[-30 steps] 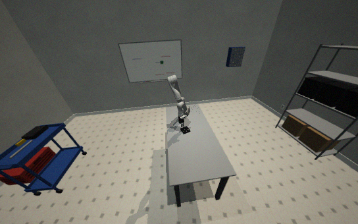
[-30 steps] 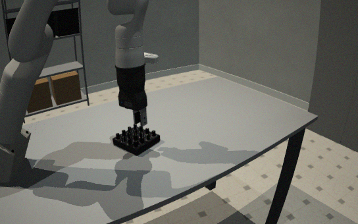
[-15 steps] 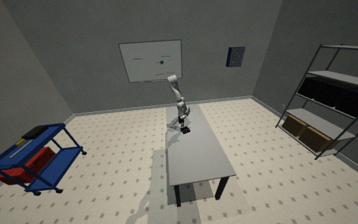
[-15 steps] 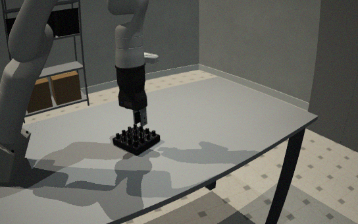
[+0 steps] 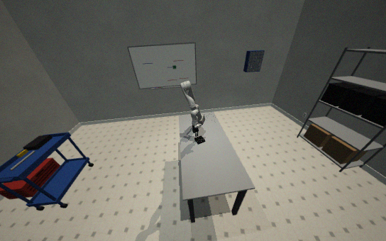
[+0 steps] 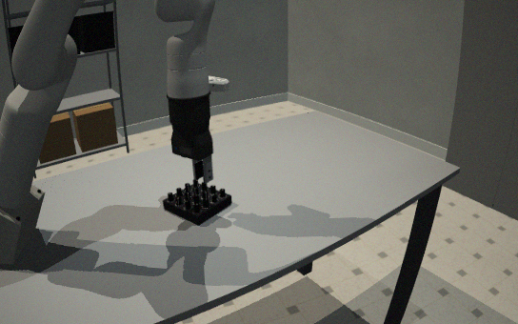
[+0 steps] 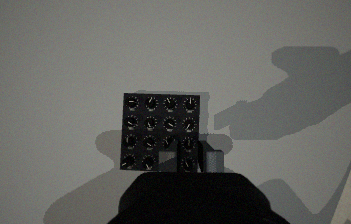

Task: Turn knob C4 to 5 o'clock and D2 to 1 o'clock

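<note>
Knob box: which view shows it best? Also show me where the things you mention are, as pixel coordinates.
The wrist view, since it alone shows the rings of marks and many white lines on the knob box (image 5: 200, 140) (image 6: 199, 219) (image 7: 141, 112), though the end effector (image 5: 196, 135) (image 6: 203, 180) (image 7: 189, 151) covers part. The exterior view shows knobs standing up from the side; the top view only a small dark block.
</note>
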Robot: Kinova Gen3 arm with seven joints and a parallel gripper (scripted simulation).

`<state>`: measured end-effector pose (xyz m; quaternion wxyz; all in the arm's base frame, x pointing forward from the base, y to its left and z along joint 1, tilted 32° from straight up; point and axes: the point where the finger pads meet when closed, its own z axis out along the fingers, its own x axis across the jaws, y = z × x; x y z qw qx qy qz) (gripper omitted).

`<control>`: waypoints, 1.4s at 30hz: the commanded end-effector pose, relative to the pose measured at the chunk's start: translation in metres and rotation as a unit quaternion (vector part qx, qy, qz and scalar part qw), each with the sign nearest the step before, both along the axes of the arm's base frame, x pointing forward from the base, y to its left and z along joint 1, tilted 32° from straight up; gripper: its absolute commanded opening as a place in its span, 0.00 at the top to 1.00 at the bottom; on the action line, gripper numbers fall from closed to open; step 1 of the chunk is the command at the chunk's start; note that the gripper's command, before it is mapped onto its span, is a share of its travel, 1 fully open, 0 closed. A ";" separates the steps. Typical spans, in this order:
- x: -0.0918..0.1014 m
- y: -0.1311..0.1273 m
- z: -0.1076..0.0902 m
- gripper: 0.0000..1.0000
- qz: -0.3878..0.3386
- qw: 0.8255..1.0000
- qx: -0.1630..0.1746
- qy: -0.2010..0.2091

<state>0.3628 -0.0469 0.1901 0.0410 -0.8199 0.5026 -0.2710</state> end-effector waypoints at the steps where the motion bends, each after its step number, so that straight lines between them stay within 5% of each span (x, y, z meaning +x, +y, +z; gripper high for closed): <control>1: 0.000 0.000 0.000 0.54 0.000 1.000 0.000 0.000; 42: 0.008 -0.003 -0.013 0.54 0.000 1.000 0.000 0.000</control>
